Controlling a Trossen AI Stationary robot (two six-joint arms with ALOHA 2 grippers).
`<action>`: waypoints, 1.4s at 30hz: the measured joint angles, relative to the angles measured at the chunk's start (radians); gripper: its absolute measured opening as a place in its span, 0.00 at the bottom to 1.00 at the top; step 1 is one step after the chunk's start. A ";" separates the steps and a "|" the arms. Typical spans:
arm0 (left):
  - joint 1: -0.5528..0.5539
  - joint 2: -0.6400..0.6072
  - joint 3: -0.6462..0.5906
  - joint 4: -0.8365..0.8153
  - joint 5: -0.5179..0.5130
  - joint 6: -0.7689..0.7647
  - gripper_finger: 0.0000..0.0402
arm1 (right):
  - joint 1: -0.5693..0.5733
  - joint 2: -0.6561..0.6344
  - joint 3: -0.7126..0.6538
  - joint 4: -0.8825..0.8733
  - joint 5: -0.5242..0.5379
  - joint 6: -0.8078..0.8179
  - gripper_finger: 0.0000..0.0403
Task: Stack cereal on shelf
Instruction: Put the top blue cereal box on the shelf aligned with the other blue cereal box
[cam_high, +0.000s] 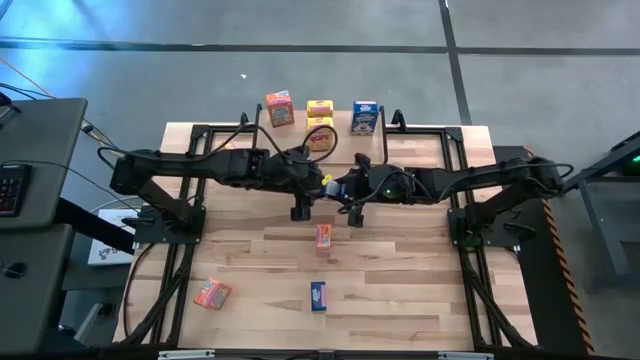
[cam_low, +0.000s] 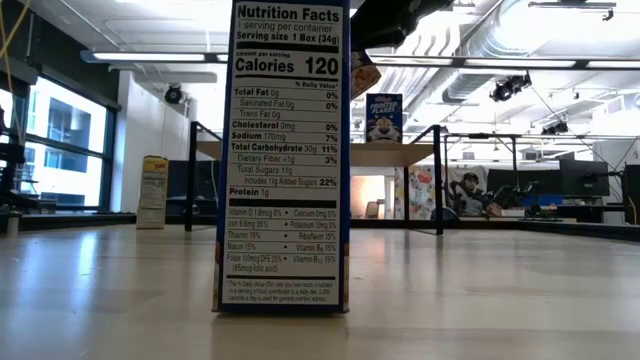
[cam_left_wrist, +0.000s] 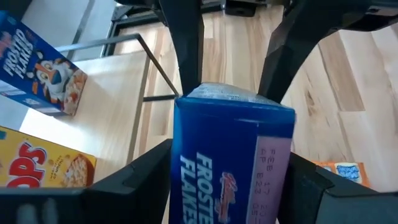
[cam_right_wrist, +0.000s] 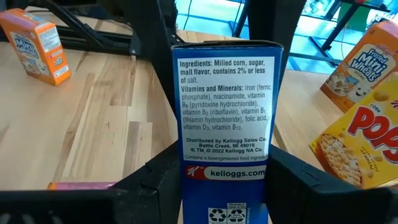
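My gripper (cam_right_wrist: 227, 186) is clamped on a blue box (cam_right_wrist: 225, 118), ingredients panel facing me. An orange box (cam_right_wrist: 36, 42) stands off on the table (cam_right_wrist: 93, 124). A yellow box (cam_right_wrist: 360, 143) and another orange box (cam_right_wrist: 360, 65) sit on the other side.

the wooden bench (cam_high: 400, 290) has a plank top with black frame rails along its edges. grey floor (cam_high: 150, 80) with dark seam lines lies around it. a dark desk (cam_high: 35, 150) stands beside the bench's left side. beyond the bench, the low view shows windows (cam_low: 60, 140) and ceiling ducts (cam_low: 510, 40).
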 joint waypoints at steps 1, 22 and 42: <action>0.000 -0.007 0.000 0.002 0.000 -0.001 0.54 | 0.000 -0.006 0.000 -0.004 0.000 0.000 0.42; 0.001 -0.196 0.002 -0.016 -0.004 0.025 0.54 | -0.096 -0.260 -0.001 -0.174 -0.010 -0.102 0.42; 0.085 -0.274 0.001 -0.137 -0.016 -0.001 0.54 | -0.533 -0.514 -0.416 0.265 -0.512 -0.145 0.42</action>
